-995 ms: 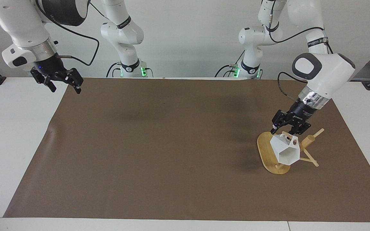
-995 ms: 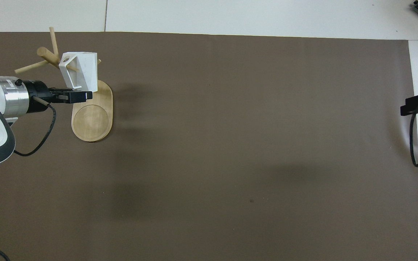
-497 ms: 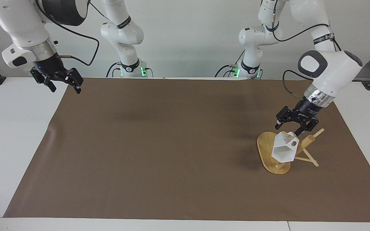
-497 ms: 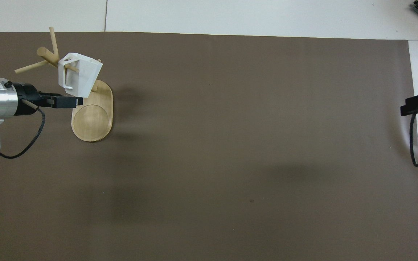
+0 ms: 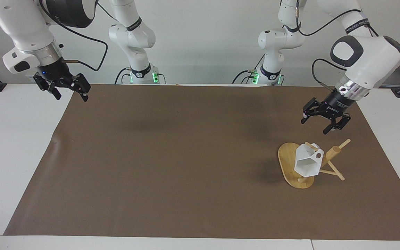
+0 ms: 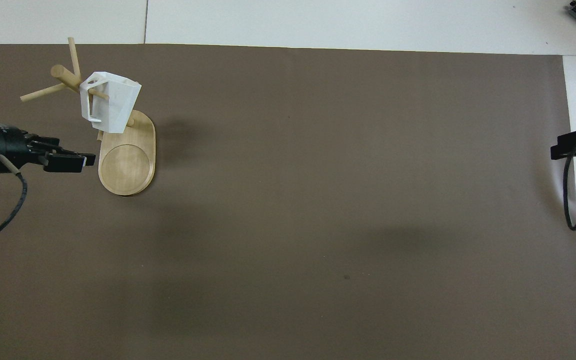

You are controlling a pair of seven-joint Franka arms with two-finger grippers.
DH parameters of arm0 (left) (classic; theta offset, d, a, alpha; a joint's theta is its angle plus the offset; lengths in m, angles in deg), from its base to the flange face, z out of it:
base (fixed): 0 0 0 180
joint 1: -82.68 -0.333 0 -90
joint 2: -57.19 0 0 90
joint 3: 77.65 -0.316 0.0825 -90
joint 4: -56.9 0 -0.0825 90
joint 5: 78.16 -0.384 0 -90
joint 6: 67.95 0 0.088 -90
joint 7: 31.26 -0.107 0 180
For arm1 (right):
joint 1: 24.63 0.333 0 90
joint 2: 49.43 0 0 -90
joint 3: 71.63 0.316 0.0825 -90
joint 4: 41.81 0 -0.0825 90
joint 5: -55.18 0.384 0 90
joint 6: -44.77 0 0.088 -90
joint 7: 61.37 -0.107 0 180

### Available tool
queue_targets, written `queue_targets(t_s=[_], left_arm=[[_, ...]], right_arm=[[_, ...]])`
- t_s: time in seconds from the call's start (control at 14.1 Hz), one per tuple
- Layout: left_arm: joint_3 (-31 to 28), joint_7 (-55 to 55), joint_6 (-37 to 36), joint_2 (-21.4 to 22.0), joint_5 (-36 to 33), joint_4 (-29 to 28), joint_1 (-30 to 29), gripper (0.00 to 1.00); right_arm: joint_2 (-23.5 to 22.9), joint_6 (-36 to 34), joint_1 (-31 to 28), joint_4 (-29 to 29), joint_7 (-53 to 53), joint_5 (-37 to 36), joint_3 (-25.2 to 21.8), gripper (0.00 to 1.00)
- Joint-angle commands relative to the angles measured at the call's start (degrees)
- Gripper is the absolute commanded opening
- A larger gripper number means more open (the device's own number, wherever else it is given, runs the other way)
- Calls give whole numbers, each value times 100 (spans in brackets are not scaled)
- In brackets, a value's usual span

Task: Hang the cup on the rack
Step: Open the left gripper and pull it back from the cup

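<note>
The white faceted cup [image 5: 307, 163] hangs by its handle on a thin peg of the bamboo rack [image 5: 288, 160], mouth tipped downward over the oval base. In the overhead view the cup [image 6: 111, 102] hangs beside the central post [image 6: 64, 75], above the base [image 6: 128, 167]. My left gripper [image 5: 314, 126] is open and empty, in the air above the rack and clear of the cup; it also shows in the overhead view [image 6: 86, 161]. My right gripper [image 5: 71, 97] is open and empty, waiting over the mat's edge at the right arm's end.
A brown mat [image 5: 186, 156] covers most of the white table [image 5: 12, 146]. Spare pegs [image 5: 342, 143] stick out from the rack's post toward the left arm's end. A black cable [image 6: 570, 200] hangs from the right gripper [image 6: 560, 148].
My left gripper has let go of the cup, risen and drawn back from the rack. The cup swung down to hang on the peg. The right arm has not moved.
</note>
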Motion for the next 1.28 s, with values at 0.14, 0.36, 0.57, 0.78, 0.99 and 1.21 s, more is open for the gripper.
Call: queue_targets(t_s=[0.14, 0.36, 0.57, 0.78, 0.99, 1.21], left_arm=[[112, -1593, -537, 143, -579, 164, 33, 100], [138, -2964, -791, 82, -764, 392, 112, 100], [147, -4230, -950, 3, -1010, 647, 121, 100], [156, -5811, -1029, 3, -1072, 665, 121, 100], [156, -7236, -1117, 3, -1273, 770, 191, 100], [165, -8362, -1179, -6, -1704, 850, 270, 100]], right_arm=[[85, -69, -31, 46, -74, 100, 30, 100], [85, -78, -31, 46, -74, 100, 30, 100], [85, -69, -31, 46, -74, 109, 30, 100], [85, -69, -31, 46, -74, 100, 21, 100], [85, -69, -31, 46, -74, 100, 30, 100], [85, -69, -31, 46, -74, 100, 30, 100]])
